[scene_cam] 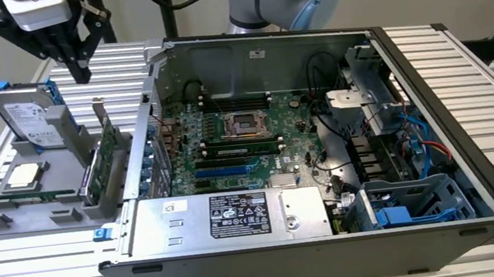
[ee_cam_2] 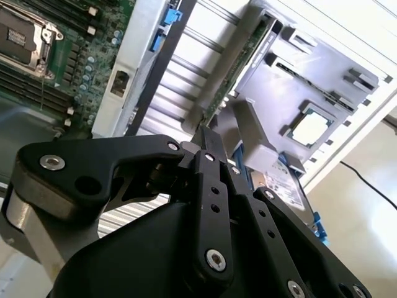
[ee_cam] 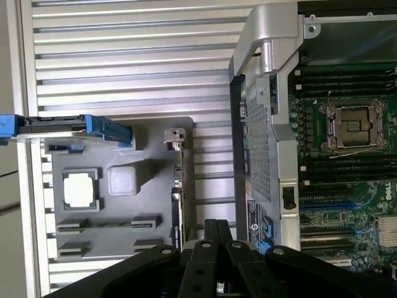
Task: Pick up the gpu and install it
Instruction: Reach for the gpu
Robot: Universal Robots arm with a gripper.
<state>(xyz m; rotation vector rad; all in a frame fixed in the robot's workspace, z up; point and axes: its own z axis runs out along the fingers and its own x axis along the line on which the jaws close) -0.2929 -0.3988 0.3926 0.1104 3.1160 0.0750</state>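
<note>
The gpu (scene_cam: 100,161) stands on its long edge in a slot of the grey holder (scene_cam: 17,221), at the exterior view's left of the open computer case (scene_cam: 331,240). Its green board faces the case and its silver end bracket (scene_cam: 99,116) rises at the far end. In the first wrist view the gpu (ee_cam: 180,192) shows edge-on, and in the second wrist view the gpu (ee_cam_2: 245,62) runs along the holder. My gripper (scene_cam: 82,74) hangs a short way above the bracket, fingers pointing down, shut and holding nothing. The gripper (ee_cam: 218,226) and the gripper (ee_cam_2: 211,133) show in both wrist views.
A silver hard drive (scene_cam: 29,116) in a blue frame stands at the holder's far end, with a processor chip (scene_cam: 23,176) and a narrow memory stick (scene_cam: 33,199) nearer. The motherboard (scene_cam: 238,139) lies in the case, blue slots (scene_cam: 223,172) near the power supply (scene_cam: 227,216).
</note>
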